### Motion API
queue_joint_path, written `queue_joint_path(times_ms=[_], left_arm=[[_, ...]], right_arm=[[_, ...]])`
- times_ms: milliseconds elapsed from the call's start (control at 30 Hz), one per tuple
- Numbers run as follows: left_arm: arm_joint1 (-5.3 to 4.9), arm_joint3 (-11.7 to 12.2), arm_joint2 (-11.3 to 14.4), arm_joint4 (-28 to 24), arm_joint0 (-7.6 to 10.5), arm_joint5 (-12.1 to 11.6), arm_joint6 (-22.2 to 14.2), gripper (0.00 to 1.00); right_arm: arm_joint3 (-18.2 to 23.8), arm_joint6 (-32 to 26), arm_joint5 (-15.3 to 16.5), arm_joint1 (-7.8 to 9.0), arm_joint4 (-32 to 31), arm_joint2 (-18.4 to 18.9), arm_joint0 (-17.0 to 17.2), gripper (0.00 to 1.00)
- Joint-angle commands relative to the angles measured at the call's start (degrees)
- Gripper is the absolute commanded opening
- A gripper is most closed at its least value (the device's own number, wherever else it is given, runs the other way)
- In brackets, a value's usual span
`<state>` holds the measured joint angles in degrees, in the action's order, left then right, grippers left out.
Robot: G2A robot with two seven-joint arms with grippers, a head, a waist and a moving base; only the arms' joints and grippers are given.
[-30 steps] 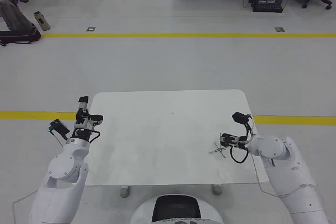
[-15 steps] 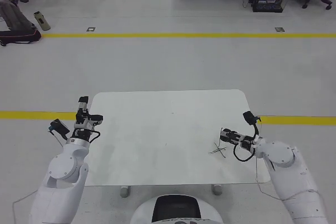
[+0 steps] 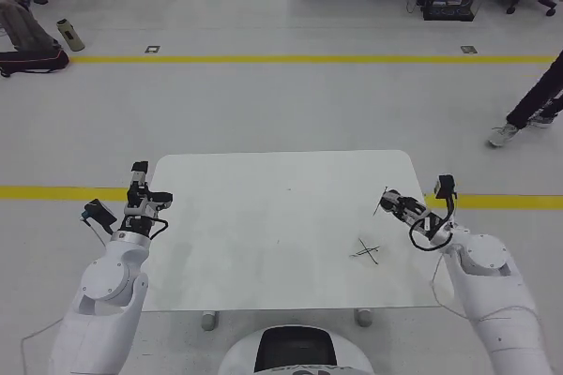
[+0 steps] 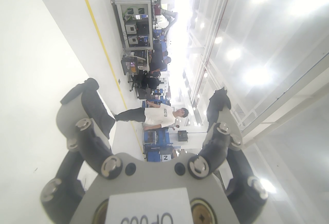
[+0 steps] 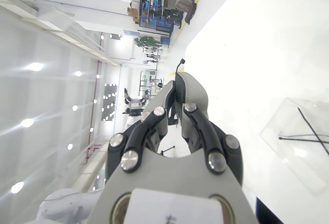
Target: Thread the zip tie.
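The right pincer (image 3: 388, 199) is closed flat on one zip tie (image 3: 379, 203), a thin black strip. This pincer hangs above the desk (image 3: 281, 187), just inside the right edge, in the far half. In the right wrist view the head end of the strip sticks out a little past the fingertips. In the top view the free length slopes away from the pincer toward the desk surface. Whether its tip touches the surface cannot be told.

Two spare ties (image 3: 366, 250) lie crossed on the desk near the right edge, toward the near right corner, apart from the held strip. In the right wrist view they rest on a clear sheet (image 5: 295, 148) that lies flat on the desk.

The left pincer (image 3: 150, 185) sits at the left edge of the desk, near the far left corner. Its fingers are spread wide, with nothing between them
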<state>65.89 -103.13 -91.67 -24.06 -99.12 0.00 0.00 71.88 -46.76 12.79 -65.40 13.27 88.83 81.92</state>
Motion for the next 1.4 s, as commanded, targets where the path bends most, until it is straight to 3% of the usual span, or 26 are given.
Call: queue_joint_path(times_ms=[0, 700, 767, 867, 967, 1133, 1233, 1367], left_arm=[[0.00, 0.00, 0.00, 0.00, 0.00, 0.00, 0.00, 1.00], [0.00, 0.00, 0.00, 0.00, 0.00, 0.00, 0.00, 1.00], [0.00, 0.00, 0.00, 0.00, 0.00, 0.00, 0.00, 1.00], [0.00, 0.00, 0.00, 0.00, 0.00, 0.00, 0.00, 1.00], [0.00, 0.00, 0.00, 0.00, 0.00, 0.00, 0.00, 1.00], [0.00, 0.00, 0.00, 0.00, 0.00, 0.00, 0.00, 1.00], [0.00, 0.00, 0.00, 0.00, 0.00, 0.00, 0.00, 1.00], [0.00, 0.00, 0.00, 0.00, 0.00, 0.00, 0.00, 1.00]], right_arm=[[0.17, -0.05, -0.01, 0.01, -0.11, 0.00, 0.05, 0.00], [0.17, -0.05, -0.01, 0.01, -0.11, 0.00, 0.05, 0.00], [1.23, -0.04, 1.54, 0.03, 0.00, 0.06, 0.07, 0.00], [-0.69, -2.46, 6.58, 0.40, 0.81, 1.39, -1.10, 0.00], [-3.39, -7.51, 6.69, 0.60, 5.27, 2.86, -3.19, 0.00], [-7.70, -14.00, 6.69, 0.47, 7.39, 4.58, -6.10, 0.00], [-10.07, -15.77, 6.69, -0.02, 7.41, 4.51, -8.00, 0.00], [-10.07, -15.77, 6.69, -0.02, 7.41, 4.51, -8.00, 0.00]])
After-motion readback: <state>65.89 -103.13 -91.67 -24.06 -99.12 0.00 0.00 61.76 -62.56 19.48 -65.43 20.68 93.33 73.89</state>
